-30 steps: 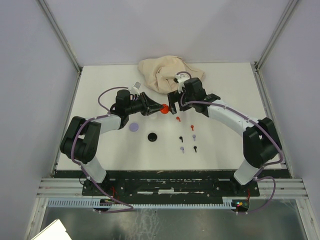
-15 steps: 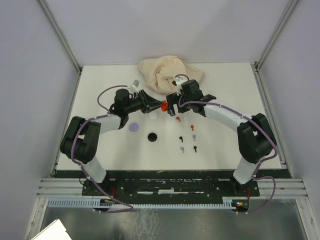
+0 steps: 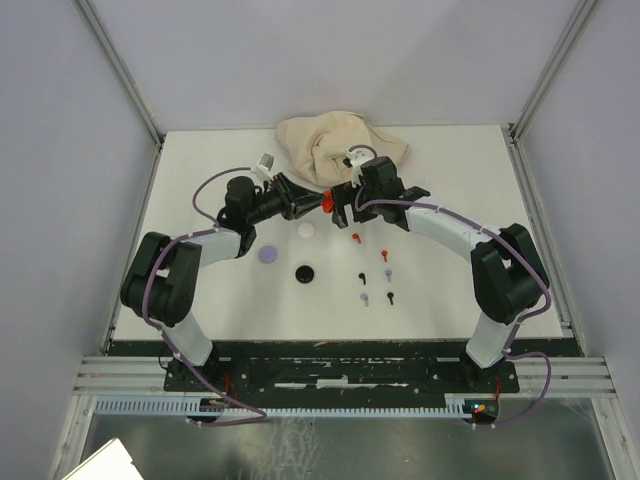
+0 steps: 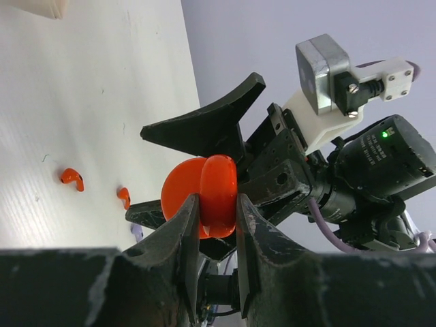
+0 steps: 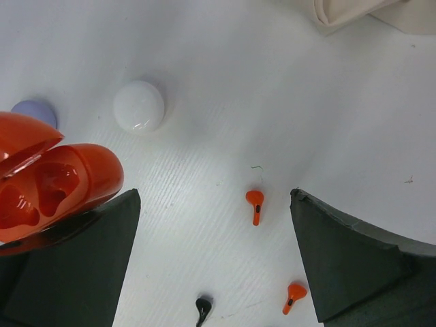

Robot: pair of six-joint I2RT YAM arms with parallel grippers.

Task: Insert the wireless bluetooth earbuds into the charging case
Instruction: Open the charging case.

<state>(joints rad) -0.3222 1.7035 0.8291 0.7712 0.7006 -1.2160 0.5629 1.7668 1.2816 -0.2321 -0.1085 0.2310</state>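
Left claw (image 3: 317, 203) is closed tight on the red case (image 3: 327, 202) and holds it in the air over the far part of the table (image 3: 450, 290), just before the beige cloth (image 3: 335, 140). From above, the right claw (image 3: 345, 206) faces it with jaws spread wide, very near the case. Six earbuds lie nearer to the arms, well apart from the case: a red pair (image 3: 355, 238), a black pair (image 3: 363, 277) and a lavender pair (image 3: 388, 271). A white disc (image 3: 305, 230), a lavender disc (image 3: 267, 254) and a black disc (image 3: 304, 272) lie left of them.

On the left wrist view, the two fingers (image 4: 187, 225) pinch the case by a narrow rounded part. The dark jaws of the other claw stand above and below the case, and I cannot tell if they touch it.

On the right wrist view, the case (image 5: 54, 184) is open and its two hollows are empty. Between the wide jaws I see only bare table with two red earbuds (image 5: 255, 204) and one black one (image 5: 202, 306).

My judgement is that the hold is small, so a push from the right claw could turn the case or make it slip out. The lid could also fall shut. The earbuds are tiny, so a wide jaw coming down could flick one away instead of taking it.
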